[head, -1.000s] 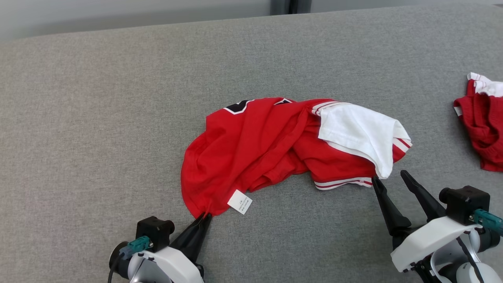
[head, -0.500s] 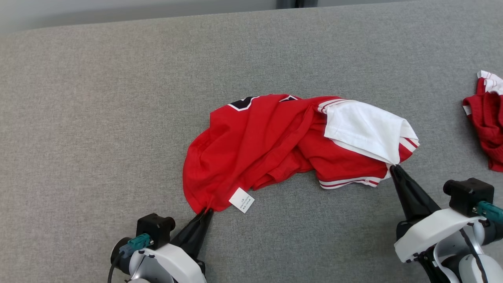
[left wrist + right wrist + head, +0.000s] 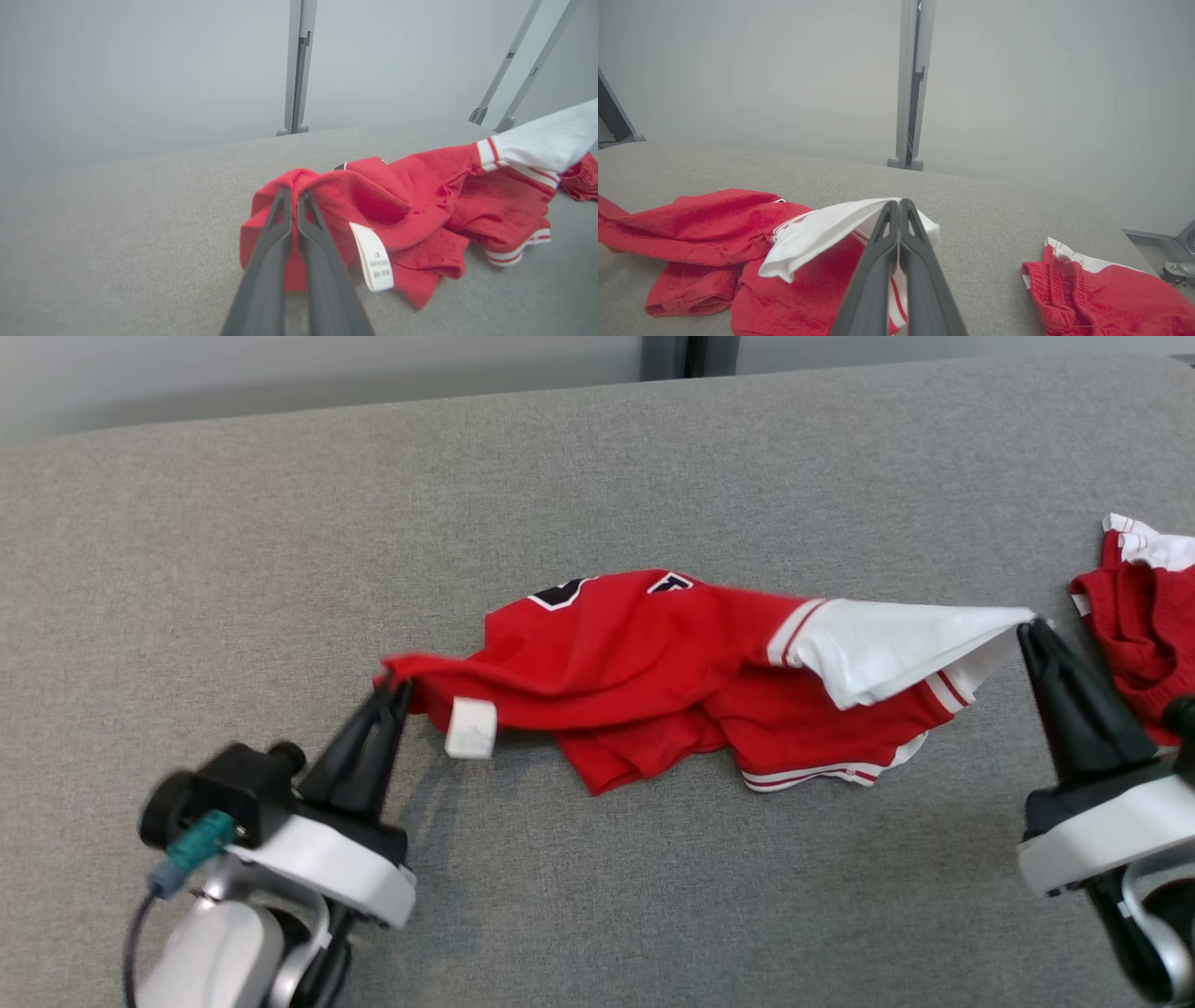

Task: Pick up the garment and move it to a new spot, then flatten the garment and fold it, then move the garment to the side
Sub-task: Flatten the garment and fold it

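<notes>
The garment [image 3: 653, 663], a red jersey T-shirt with a white sleeve and striped trim, is stretched between my two grippers above the grey surface [image 3: 597, 476]. My left gripper [image 3: 397, 689] is shut on its red hem at the left, beside a white care label [image 3: 470, 728]. Over on the right, my right gripper [image 3: 1029, 627] is shut on the tip of the white sleeve [image 3: 896, 639]. The left wrist view has the left gripper [image 3: 292, 196] pinching red cloth [image 3: 402, 205]. In the right wrist view the right gripper [image 3: 899, 205] pinches the white sleeve [image 3: 817, 233].
A second red piece of clothing with white trim [image 3: 1134, 607] lies at the right edge, close to my right gripper, and appears again as red cloth [image 3: 1101, 294] in the right wrist view. A pale wall with a grey post [image 3: 665, 353] stands behind the surface.
My right gripper closed on the white sleeve tip and pulled it up and right. My left gripper lifted the red hem up and left. The garment is now stretched out between them.
</notes>
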You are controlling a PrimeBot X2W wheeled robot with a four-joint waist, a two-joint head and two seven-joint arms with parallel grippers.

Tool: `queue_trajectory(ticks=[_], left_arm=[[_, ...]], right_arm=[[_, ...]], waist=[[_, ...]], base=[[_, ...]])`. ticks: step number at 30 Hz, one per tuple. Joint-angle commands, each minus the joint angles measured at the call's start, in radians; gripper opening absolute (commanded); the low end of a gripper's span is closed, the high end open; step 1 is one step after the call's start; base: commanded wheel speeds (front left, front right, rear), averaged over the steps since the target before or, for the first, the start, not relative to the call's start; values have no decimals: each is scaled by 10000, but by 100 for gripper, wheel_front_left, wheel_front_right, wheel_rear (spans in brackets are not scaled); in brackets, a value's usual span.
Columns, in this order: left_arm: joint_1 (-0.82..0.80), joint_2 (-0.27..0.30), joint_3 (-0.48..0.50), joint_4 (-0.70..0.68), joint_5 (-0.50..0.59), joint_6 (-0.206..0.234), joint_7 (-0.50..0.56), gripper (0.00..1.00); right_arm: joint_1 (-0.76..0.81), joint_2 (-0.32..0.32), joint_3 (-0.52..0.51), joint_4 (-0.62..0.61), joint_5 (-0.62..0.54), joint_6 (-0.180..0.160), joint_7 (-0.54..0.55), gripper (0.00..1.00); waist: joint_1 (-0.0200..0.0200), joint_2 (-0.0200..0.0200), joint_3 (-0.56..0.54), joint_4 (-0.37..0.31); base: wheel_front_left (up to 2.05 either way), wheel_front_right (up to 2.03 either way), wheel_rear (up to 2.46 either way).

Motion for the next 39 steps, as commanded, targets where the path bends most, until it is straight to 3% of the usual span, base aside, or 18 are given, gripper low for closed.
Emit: queue_trajectory(ticks=[1,10,16,22,29,39], left_arm=[[-232,111,98,-160,75,44,26,0],[-1871,1247,1070,-2476,363,326,990,0],[-3828,1658,1907,-3542,262,417,1558,0],[-5363,1865,2041,-3789,351,385,2222,0],[-6410,1674,1741,-3225,74,166,2664,0],[-9701,798,1205,641,-277,-798,2561,0]], right_arm=[[-177,-143,-39,-131,-120,-3,92,0],[-2034,-1275,-426,-1312,164,-3,705,0],[-3792,-1934,-999,-1834,467,-3,958,0],[-5135,-2300,-935,-1899,750,-3,1309,0],[-6187,-2404,-359,-1185,1266,-3,1545,0],[-9893,-2113,875,2001,2193,-3,1016,0]], waist=[[0,0,-35,-3],[0,0,-318,-23],[0,0,-444,76],[0,0,-461,30],[0,0,-94,-15],[0,0,1135,22]], base=[[0,0,0],[0,0,0],[0,0,0],[0,0,0],[0,0,0],[0,0,0]])
